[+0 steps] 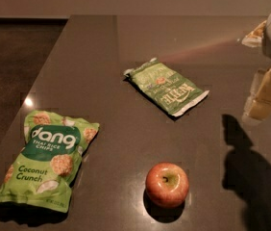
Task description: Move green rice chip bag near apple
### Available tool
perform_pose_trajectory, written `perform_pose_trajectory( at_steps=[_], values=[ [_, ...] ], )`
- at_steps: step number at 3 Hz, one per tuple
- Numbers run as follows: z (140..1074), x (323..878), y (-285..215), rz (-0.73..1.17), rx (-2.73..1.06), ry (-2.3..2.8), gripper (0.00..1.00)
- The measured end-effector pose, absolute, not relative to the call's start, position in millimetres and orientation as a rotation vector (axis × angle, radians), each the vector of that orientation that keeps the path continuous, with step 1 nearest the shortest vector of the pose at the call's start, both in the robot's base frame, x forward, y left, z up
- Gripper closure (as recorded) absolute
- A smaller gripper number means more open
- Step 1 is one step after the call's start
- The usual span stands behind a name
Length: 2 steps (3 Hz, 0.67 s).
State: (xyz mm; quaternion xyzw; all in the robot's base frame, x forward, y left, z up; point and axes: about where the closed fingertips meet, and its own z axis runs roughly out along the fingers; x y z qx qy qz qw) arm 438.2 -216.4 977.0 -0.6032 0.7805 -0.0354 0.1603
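The green rice chip bag (49,160) lies flat at the near left of the dark table, its "dang" label facing up. The red apple (167,184) stands upright at the near middle, about a bag's width to the right of it. My gripper (264,97) hangs above the table at the right edge of the view, well right of and farther back than the apple, holding nothing that I can see. Its shadow falls on the table below it.
A flatter green "Kettle" bag (166,86) with a white end lies at the table's middle, behind the apple. The table's left edge (34,85) runs diagonally, with dark floor beyond it. A wall stands behind the far edge.
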Motion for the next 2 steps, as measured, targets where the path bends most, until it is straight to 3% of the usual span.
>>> perform_pose_trajectory(
  at_steps=[2],
  values=[
    [978.2,442.3,-210.8,-0.089,-1.754,2.209,0.00]
  ],
)
